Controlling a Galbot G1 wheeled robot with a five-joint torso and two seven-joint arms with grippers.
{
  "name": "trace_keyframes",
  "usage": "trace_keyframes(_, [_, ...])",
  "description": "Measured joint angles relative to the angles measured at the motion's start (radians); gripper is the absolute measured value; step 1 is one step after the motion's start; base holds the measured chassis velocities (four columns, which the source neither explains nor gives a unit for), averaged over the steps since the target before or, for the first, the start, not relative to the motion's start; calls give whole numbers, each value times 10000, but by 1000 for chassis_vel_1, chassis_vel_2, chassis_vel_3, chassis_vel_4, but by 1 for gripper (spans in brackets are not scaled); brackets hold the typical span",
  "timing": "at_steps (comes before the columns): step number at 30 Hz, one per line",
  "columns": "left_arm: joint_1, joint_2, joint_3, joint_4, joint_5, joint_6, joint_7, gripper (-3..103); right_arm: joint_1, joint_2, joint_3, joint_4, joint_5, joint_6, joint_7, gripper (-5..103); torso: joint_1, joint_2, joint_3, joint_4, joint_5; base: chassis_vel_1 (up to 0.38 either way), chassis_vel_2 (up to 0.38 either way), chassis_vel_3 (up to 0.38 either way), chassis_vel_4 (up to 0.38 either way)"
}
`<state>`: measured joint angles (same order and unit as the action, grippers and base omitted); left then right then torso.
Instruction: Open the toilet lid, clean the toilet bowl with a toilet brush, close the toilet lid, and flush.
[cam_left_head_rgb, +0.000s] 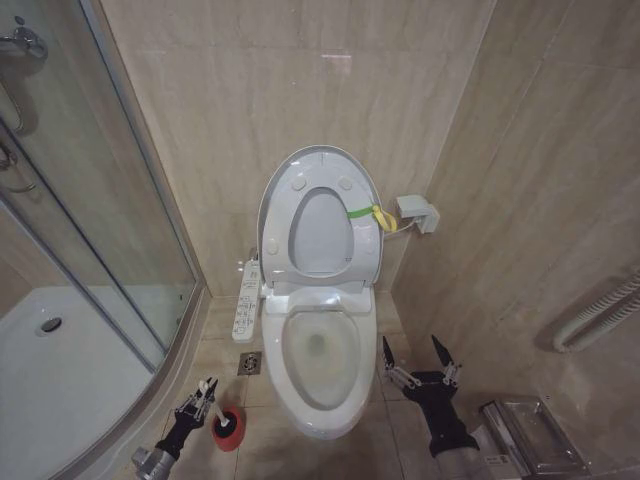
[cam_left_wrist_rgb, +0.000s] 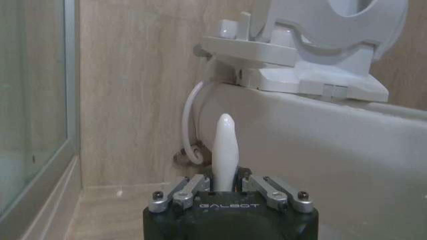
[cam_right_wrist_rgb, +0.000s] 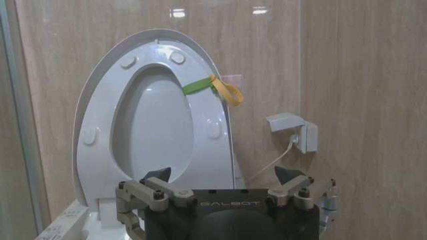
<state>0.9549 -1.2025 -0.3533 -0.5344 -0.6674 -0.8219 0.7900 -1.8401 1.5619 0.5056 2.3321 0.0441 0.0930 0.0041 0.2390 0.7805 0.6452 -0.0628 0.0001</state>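
Observation:
The toilet lid (cam_left_head_rgb: 318, 160) stands raised against the wall with the ring seat (cam_left_head_rgb: 279, 235) folded up onto it. A yellow-green strap (cam_left_head_rgb: 372, 213) hangs at its edge. The lid (cam_right_wrist_rgb: 100, 100) also rises beyond my right gripper (cam_right_wrist_rgb: 223, 174). The toilet bowl (cam_left_head_rgb: 283, 352) lies uncovered, water at its bottom. My left gripper (cam_left_head_rgb: 207, 392) is low on the bowl's left, shut on the toilet brush's white handle (cam_left_wrist_rgb: 225, 142). The black brush head (cam_left_head_rgb: 226, 424) sits in the red holder (cam_left_head_rgb: 231, 439). My right gripper (cam_left_head_rgb: 416, 354) hangs open on the bowl's right, holding nothing.
A glass shower enclosure (cam_left_head_rgb: 100, 240) and its white tray (cam_left_head_rgb: 60, 380) take up the left. A control panel (cam_left_head_rgb: 246, 300) juts from the toilet's left side, above a floor drain (cam_left_head_rgb: 249, 364). A wall box (cam_left_head_rgb: 418, 212), a white hose (cam_left_head_rgb: 600, 315) and a metal holder (cam_left_head_rgb: 530, 430) sit right.

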Motion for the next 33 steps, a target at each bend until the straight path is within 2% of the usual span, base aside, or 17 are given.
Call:
trace_keyframes(6, [-210,-62,46,525,808,-21,-38,21,0,1,0,0,0,0,0,100,-1,3,-2,-4,7,0,0,0,0])
trace_keyframes(7, [-253,-64,47,626,1094,-24,-93,21,0,0,0,0,0,0,0,100,-1,3,-2,3,0,0,0,0,0])
trace_keyframes(9, [-286,-49,40,715,1351,-26,-175,18,0,0,0,0,0,0,0,100,-3,4,-3,-5,8,0,0,0,0])
trace_keyframes(15, [-171,-95,4,824,1780,-32,-417,18,0,0,0,0,0,0,0,100,-3,4,-2,-4,6,0,0,0,0])
trace_keyframes(17, [-120,-105,0,838,1841,-29,-443,18,0,0,0,0,0,0,0,100,-3,2,0,-4,2,0,0,0,0])
trace_keyframes(18, [-45,-125,-4,814,1882,-30,-457,18,0,-1,1,0,0,0,0,100,-2,0,2,12,-6,0,0,0,0])
trace_keyframes(21, [27,-126,-17,693,1912,-29,-520,18,0,0,0,0,0,0,0,100,-3,1,1,2,2,0,0,0,0])
trace_keyframes(25, [167,-97,-24,346,1912,-11,-843,16,0,1,0,-1,0,0,0,100,0,-1,2,-5,-6,0,0,0,0])
trace_keyframes(29, [384,-2,-59,-8,1794,36,-1017,16,0,0,0,0,0,0,0,100,0,-2,3,0,-10,0,0,0,0])
trace_keyframes(30, [456,28,-41,-36,1735,110,-1060,23,0,1,0,0,0,0,0,100,1,-3,3,-7,-9,0,0,0,0])
trace_keyframes(31, [497,25,-42,-56,1699,110,-1084,23,-1,-6,0,0,0,0,-1,100,2,-4,5,11,-21,0,0,0,0])
trace_keyframes(32, [520,24,-44,-83,1685,114,-1111,23,2,2,2,0,0,1,1,100,3,-5,5,1,-18,0,0,0,0])
trace_keyframes(33, [520,24,-44,-83,1685,114,-1111,23,2,2,2,0,0,1,1,100,3,-5,5,1,-18,0,0,0,0])
